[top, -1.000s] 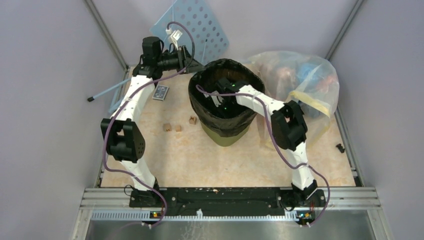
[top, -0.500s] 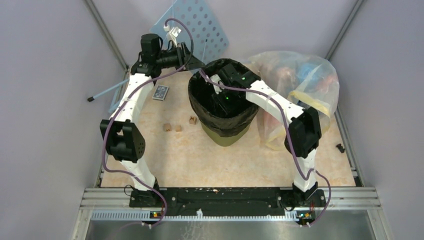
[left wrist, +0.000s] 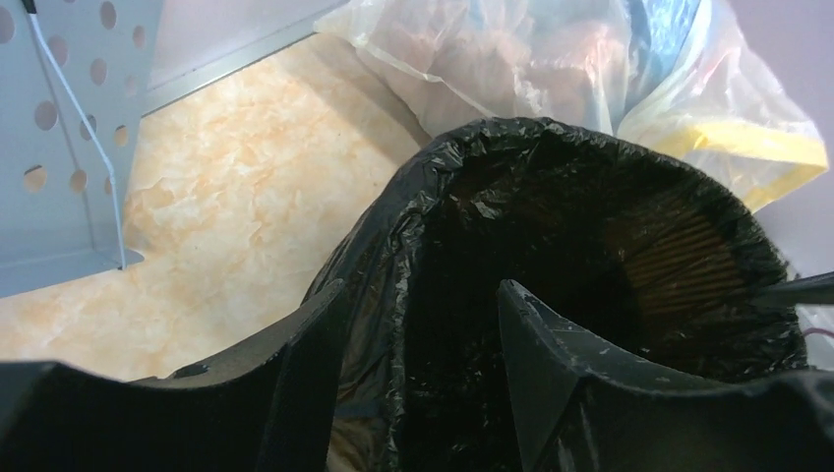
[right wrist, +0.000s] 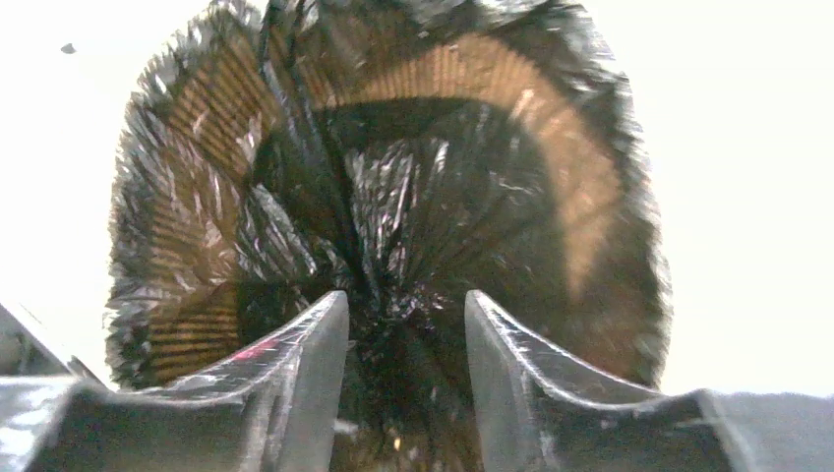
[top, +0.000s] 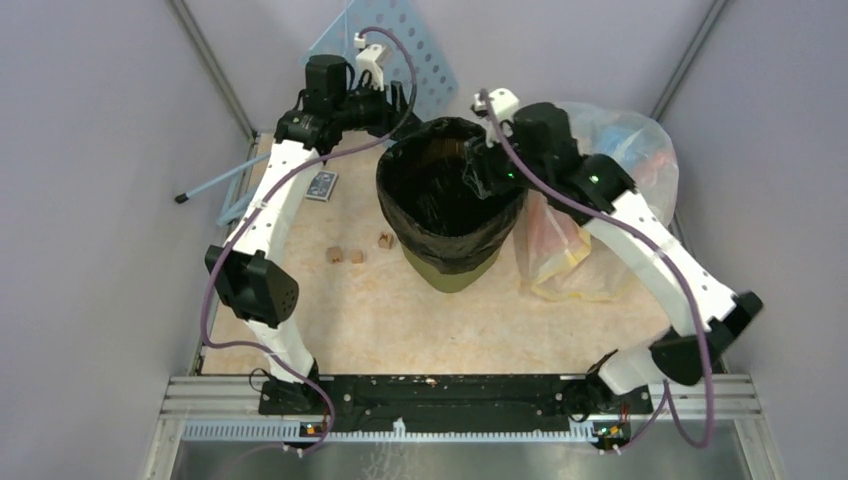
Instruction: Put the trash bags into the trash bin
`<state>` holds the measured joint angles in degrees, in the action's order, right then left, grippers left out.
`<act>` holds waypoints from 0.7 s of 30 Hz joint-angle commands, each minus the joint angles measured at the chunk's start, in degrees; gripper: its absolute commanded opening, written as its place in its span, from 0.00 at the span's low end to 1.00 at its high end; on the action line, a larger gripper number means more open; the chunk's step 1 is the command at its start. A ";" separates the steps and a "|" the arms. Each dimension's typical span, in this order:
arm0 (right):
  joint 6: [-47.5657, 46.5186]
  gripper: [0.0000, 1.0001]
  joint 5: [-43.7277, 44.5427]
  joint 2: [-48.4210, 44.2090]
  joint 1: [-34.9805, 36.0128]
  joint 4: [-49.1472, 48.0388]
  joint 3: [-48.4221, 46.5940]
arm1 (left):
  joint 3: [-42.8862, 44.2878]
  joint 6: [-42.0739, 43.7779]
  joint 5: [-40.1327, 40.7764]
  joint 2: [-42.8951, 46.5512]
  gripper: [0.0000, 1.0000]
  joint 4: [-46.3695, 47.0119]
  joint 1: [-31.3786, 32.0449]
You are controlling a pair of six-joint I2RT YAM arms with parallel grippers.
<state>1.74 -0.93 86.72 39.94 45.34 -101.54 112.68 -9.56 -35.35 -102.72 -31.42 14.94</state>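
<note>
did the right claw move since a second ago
Yes: the right claw moved from inside the trash bin to its far-right rim, nearer the clear bag.

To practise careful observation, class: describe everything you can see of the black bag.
The bag is thin, glossy, crinkled black plastic. It lines the upright bin, mouth open, its top folded over the rim and hanging outside, leaving only the bin's green base showing. The bin's ribs show through where it stretches. The left gripper straddles its far-left edge, fingers apart; the right gripper's fingers are open and empty above the bin's mouth, near the far-right edge.
</note>
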 commanded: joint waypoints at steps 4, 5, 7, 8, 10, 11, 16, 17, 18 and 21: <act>1.91 0.74 16.98 -19.01 -0.22 -20.31 15.97 | 0.80 10.21 9.03 -0.45 0.72 -2.91 4.56; 1.95 0.77 18.72 -20.99 -0.22 -22.35 18.59 | 0.93 11.39 10.41 -0.65 0.73 -3.34 5.17; 1.91 0.80 21.50 -24.53 -0.24 -26.08 22.02 | 1.12 12.18 12.54 -0.99 0.70 -4.03 5.68; 1.81 0.80 21.98 -25.98 -0.22 -27.49 23.44 | 1.13 12.20 13.38 -1.20 0.67 -4.21 5.71; 1.57 0.80 22.59 -27.73 -0.24 -29.03 25.16 | 1.19 12.46 14.62 -1.45 0.63 -4.64 5.80; 1.46 0.80 22.75 -28.12 -0.22 -29.19 25.61 | 1.21 12.84 15.33 -1.55 0.61 -4.96 5.89; 1.33 0.80 23.69 -28.10 -0.22 -28.60 25.86 | 1.21 14.25 17.21 -2.20 0.43 -5.66 6.24; 1.46 0.80 23.82 -28.02 -0.27 -28.63 25.91 | 1.19 14.42 17.57 -2.17 0.39 -5.62 6.16; 1.51 0.80 23.95 -28.01 -0.25 -28.71 25.96 | 1.14 14.60 18.17 -2.22 0.34 -5.71 6.21; 1.64 0.80 24.46 -27.92 -0.32 -28.97 26.41 | 1.40 15.61 20.33 -1.88 0.08 -6.04 6.24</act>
<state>3.09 21.45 59.05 39.94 19.25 -75.64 112.68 3.55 -19.16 -105.32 -37.78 21.12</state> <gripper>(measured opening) 0.801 0.213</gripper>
